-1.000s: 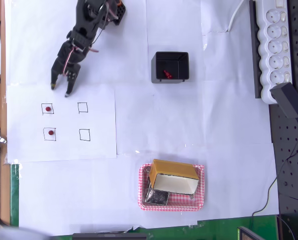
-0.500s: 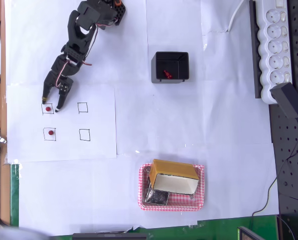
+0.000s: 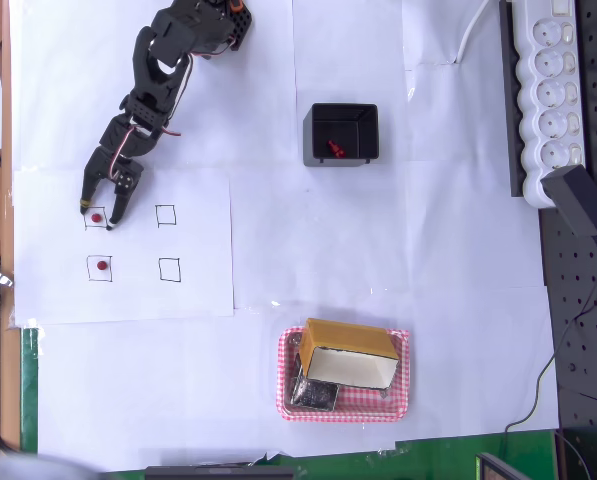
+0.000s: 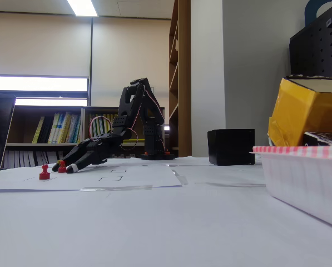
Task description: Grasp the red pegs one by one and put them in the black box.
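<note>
- In the overhead view the black arm (image 3: 158,80) reaches from the top of the table (image 3: 378,250) down toward the left, onto a white sheet (image 3: 128,290) that carries four small drawn squares.
- The tool (image 3: 97,212) is spread moderately, one fingertip on each side of the upper-left square; a red peg (image 3: 96,217) lies between the tips. Whether either finger touches the peg cannot be told from here.
- In the fixed view the tool (image 4: 63,166) lies low, at the paper's surface, with the same peg (image 4: 62,166) right at its tips.
- A second red peg (image 3: 101,265) sits in the lower-left square, just below the first in the overhead view; in the fixed view it stands upright (image 4: 44,173), left of the tool and nearer the camera.
- The two squares on the right side of the sheet (image 3: 166,214) (image 3: 170,268) hold nothing.
- The black box (image 3: 341,134) stands well to the right of the tool in the overhead view, near the middle top of the table, with something red (image 3: 334,150) lying on its dark floor; how many pegs that is cannot be made out.
- In the fixed view the box (image 4: 231,146) shows as a dark block right of the arm's base.
- Near the bottom edge a red-checked tray (image 3: 403,400) holds a yellow-and-white cardboard box (image 3: 348,352).
- A white power strip (image 3: 548,90) runs along the right side.
</note>
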`<move>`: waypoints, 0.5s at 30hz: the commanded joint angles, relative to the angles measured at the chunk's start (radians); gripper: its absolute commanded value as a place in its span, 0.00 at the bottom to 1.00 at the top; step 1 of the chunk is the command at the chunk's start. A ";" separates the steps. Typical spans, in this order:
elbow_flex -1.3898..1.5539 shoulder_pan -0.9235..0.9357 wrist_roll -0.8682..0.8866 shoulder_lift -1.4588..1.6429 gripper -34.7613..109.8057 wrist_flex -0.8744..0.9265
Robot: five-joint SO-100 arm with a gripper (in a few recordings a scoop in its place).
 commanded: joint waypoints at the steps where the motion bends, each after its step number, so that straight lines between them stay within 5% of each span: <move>1: 0.034 0.012 -0.009 0.012 0.34 -0.017; 15: 0.034 0.018 -0.006 0.014 0.29 -0.017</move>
